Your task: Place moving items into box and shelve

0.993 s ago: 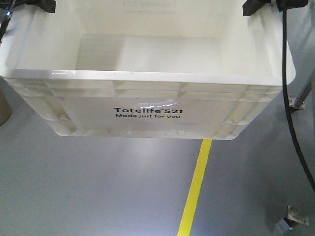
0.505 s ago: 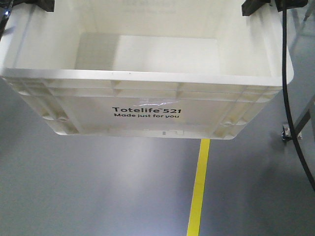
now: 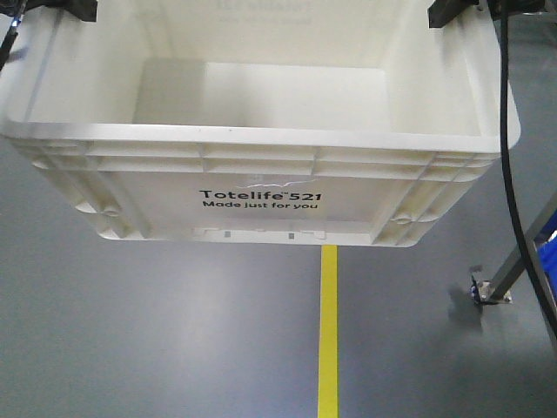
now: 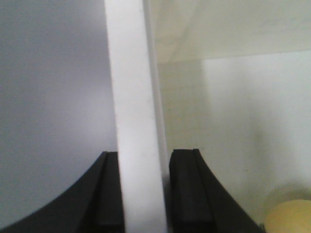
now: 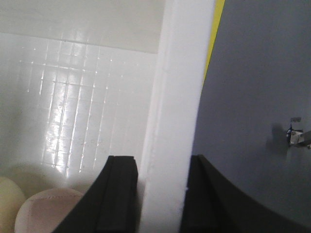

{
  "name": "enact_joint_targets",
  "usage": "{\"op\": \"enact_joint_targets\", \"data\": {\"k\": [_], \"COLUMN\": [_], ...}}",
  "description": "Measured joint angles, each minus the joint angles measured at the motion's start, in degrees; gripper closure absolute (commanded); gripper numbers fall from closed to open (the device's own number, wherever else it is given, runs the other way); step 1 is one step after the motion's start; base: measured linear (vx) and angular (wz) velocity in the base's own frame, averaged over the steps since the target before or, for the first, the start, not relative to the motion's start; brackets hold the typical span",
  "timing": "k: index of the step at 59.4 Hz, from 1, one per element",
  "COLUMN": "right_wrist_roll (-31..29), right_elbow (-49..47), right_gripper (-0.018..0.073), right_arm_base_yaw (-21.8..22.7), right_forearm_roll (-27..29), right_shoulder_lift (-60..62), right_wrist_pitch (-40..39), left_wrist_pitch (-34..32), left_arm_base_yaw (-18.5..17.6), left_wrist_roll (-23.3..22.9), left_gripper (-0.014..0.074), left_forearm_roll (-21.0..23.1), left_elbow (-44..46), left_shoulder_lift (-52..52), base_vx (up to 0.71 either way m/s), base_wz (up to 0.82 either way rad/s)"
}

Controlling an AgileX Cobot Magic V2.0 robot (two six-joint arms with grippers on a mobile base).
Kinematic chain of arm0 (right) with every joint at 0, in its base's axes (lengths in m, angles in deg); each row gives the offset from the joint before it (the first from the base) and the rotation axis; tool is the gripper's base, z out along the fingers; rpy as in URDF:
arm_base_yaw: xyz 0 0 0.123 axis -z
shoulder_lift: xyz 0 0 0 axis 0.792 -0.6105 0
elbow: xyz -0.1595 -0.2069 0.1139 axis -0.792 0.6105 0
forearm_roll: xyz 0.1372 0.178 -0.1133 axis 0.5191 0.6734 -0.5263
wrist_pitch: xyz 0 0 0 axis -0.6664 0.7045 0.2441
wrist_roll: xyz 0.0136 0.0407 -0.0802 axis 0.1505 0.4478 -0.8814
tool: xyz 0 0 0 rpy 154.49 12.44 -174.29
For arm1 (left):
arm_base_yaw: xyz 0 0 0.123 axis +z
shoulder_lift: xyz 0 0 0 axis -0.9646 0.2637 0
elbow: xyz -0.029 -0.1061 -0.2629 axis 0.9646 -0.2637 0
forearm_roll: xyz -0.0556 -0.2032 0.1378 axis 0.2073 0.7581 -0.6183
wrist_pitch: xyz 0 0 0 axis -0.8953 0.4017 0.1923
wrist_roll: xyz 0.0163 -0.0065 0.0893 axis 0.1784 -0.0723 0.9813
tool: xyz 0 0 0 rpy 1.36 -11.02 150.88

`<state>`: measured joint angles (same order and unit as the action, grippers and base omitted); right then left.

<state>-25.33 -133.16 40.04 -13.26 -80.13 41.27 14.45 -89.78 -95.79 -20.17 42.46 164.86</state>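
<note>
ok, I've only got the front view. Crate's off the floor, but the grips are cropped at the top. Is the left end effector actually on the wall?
Observer: Yes. The left wrist view shows the left end effector with one finger on each side of the crate wall, closed against it.
Operator: Right side the same?
Observer: Same. The right end effector straddles its wall, one finger inside and one outside.
Operator: Anything in the crate? The near end of its floor is hidden from me.
Observer: A cream bun and a pink bun lie on the bottom, next to each other in the right wrist view.
</note>
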Motion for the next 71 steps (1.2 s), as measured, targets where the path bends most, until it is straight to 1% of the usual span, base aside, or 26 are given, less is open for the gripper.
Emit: {"op": "enact_joint_targets", "data": {"k": [56, 71], "right_wrist_roll": [0.0, 0.0], "right_elbow": [0.0, 0.0], "right_gripper": [0.0564, 0.0564], "right_arm_base_yaw": [0.0, 0.0], "right_forearm_roll": [0.3, 0.9], "right_shoulder_lift": [-0.1, -0.2], "right_wrist_pitch": [0.0, 0.0], "left_wrist_pitch": [0.0, 0.0], "left_arm_base_yaw": [0.0, 0.0], "left_wrist_roll": [0.0, 0.0], "left_gripper": [0.0597, 0.0597], "left_forearm_roll": [-0.2, -0.6], "left_elbow": [0.0, 0.0], "left_shoulder_lift": [0.0, 0.0], "base_vx": [0.77, 0.74], "base_wz": [-0.22, -0.32]}}
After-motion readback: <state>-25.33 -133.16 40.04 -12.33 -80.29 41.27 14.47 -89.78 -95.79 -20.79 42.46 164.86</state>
